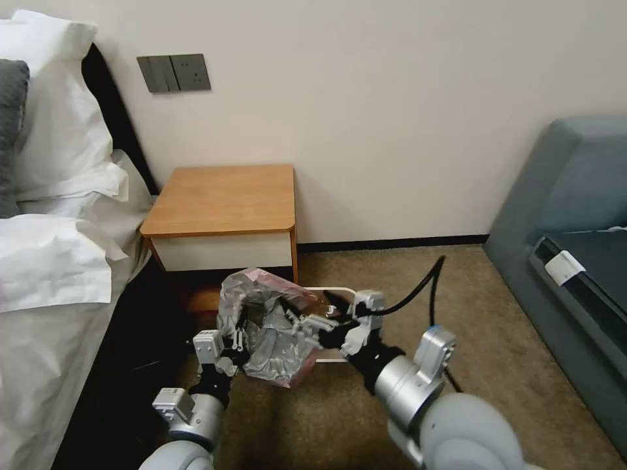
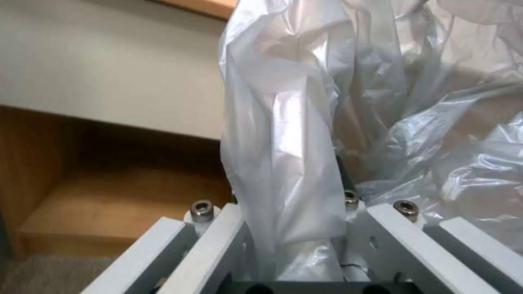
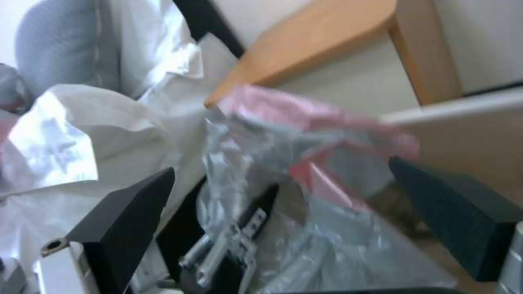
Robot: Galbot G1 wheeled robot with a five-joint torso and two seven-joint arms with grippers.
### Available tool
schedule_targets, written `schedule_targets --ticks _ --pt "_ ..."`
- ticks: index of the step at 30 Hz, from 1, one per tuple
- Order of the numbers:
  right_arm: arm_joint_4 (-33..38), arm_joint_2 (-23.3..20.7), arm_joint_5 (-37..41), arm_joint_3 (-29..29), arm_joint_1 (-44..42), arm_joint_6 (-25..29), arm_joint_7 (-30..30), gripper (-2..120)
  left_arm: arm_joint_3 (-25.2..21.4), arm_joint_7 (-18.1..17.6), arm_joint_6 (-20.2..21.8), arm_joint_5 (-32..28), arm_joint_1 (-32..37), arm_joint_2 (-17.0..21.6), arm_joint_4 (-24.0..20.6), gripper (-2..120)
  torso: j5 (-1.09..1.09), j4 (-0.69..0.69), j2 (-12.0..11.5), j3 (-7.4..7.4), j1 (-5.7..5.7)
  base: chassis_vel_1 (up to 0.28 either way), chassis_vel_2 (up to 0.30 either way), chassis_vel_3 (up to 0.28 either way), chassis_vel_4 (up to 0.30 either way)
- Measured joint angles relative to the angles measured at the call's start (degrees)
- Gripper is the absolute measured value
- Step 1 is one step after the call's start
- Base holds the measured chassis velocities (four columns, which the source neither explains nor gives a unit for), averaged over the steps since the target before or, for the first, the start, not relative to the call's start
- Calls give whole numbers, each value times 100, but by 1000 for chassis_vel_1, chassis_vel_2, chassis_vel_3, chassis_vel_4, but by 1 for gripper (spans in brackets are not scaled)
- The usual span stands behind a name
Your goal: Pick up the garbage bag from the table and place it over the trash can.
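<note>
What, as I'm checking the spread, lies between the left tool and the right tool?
The bag, clamped in the left tool, spans the gap to the open right tool; the head view shows it.

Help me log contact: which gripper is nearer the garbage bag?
Left. The left gripper is shut on the garbage bag; the right gripper is open at the bag's other side.
</note>
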Motion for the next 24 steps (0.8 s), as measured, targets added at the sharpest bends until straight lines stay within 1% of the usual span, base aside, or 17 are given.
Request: schedule_targets --ticks 3,10,12,13,16,17,19,21,22,24 --pt "-178 139 167 -142 202 -1 214 100 -7 29 -77 60 5 0 -56 7 0 0 0 0 0 0 0 0 0" --pt "-508 329 200 -271 398 26 428 100 -13 93 -171 173 21 14 -100 7 0 0 0 0 0 0 0 0 0" --pt "-726 426 124 -298 471 106 453 92 -13 111 -174 187 26 34 -156 7 -1 0 0 0 0 0 0 0 0" --pt "-726 426 124 -298 471 106 453 92 -13 111 -174 187 26 34 -156 7 -1 0 0 0 0 0 0 0 0" --pt "-866 474 56 -298 521 165 450 79 -17 113 -174 193 41 44 -188 7 -1 0 0 0 0 0 0 0 0" --pt "-866 474 56 -298 521 165 450 79 -17 113 -174 193 41 44 -188 7 -1 0 0 0 0 0 0 0 0" --pt "-906 498 24 -298 540 188 427 68 -21 113 -174 197 59 52 -212 7 0 0 0 1 0 0 0 0 0" --pt "-927 510 -9 -297 541 196 401 60 -23 114 -174 197 66 55 -231 7 0 0 0 0 0 0 0 0 0" --pt "-927 510 -9 -297 541 196 401 60 -23 114 -174 197 66 55 -231 7 0 0 0 0 0 0 0 0 0" --pt "-945 519 -76 -300 526 206 348 50 -23 113 -174 197 65 58 -243 7 0 0 0 0 0 0 0 0 0"
